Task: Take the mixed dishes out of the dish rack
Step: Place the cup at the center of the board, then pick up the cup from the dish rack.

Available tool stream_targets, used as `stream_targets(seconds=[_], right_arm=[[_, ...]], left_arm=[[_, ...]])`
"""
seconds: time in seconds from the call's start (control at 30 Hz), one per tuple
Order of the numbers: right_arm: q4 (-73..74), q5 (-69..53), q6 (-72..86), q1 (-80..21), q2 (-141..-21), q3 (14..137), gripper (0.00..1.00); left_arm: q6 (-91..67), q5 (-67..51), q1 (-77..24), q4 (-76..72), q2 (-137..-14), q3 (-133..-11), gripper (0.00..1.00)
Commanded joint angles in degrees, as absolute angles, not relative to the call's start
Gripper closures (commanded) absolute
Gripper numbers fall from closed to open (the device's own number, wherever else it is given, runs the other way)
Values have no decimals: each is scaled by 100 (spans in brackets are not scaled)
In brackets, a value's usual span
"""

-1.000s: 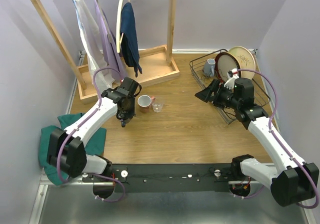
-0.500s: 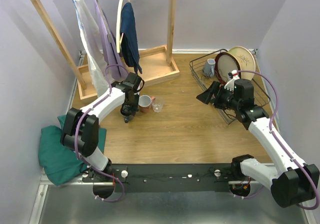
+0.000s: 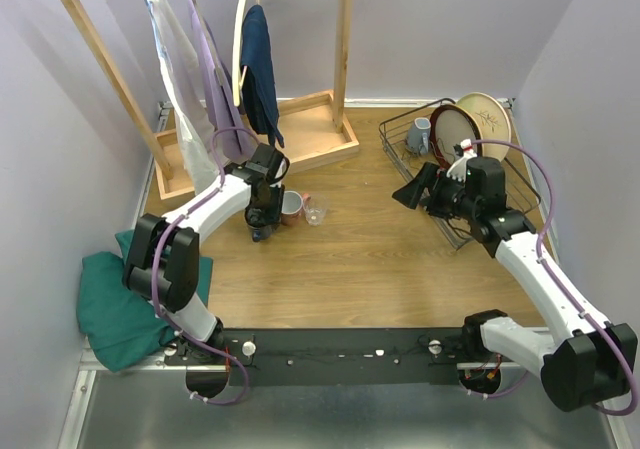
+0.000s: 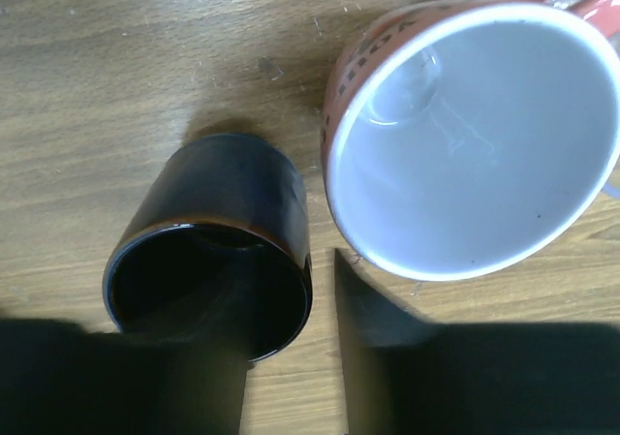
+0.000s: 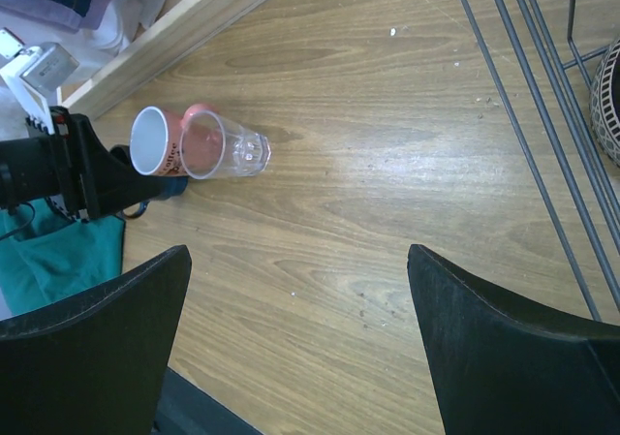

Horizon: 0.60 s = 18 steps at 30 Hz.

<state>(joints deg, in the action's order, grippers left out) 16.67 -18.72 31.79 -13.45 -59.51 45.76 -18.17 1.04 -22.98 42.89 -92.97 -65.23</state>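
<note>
From above, the left arm has swung inward over the last second. Its elbow has folded, and the left tool point(image 3: 262, 223) now sits right beside the pink mug point(image 3: 291, 205), with the clear glass point(image 3: 316, 211) just past it on the surface point(image 3: 350, 259). We read this as a set-down finishing next to pieces already unloaded. The right arm has barely shifted. The right tool point(image 3: 411, 189) hangs just outside the near-left side of the dish rack point(image 3: 392, 129). The twig plate point(image 3: 490, 117), the red-rimmed plate point(image 3: 452, 131) and a grey mug point(image 3: 421, 134) still stand in the rack, so much of the job is left.

In the left wrist view, a dark cup point(image 4: 218, 241) stands upright on the wood, close beside the pink mug with a sliver of wood between them. The left tool's fingers show a slim gap with the dark cup's wall in it. One finger is inside the cup, and we cannot tell whether either tip touches it.

In the right wrist view, the right tool is spread wide and empty, with bare wood between its fingers. Rack wires run down the right side, and a patterned bowl point(image 5: 610, 96) shows at the edge.
</note>
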Motion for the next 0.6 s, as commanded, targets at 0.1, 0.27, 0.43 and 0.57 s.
stream_targets(seconds=[0.1,0.27,0.43,0.57], right_arm=[[1925,-1670,2804,-1371,-6108,4992,0],[2021,-1530,2523,-1371,-6371,5325,0],[2311,-994,2101,-1371,-6846,5905,0],[2312,-414,1925,-1371,-7268,6327,0]], left_arm=[[-1810,255,-2285,4385,-8430,-6381,43],[-1898,509,-2285,4509,-7500,-6144,23],[-2065,633,-2285,4342,-6462,-5740,6],[-2171,712,-2276,3764,-5260,-4942,1]])
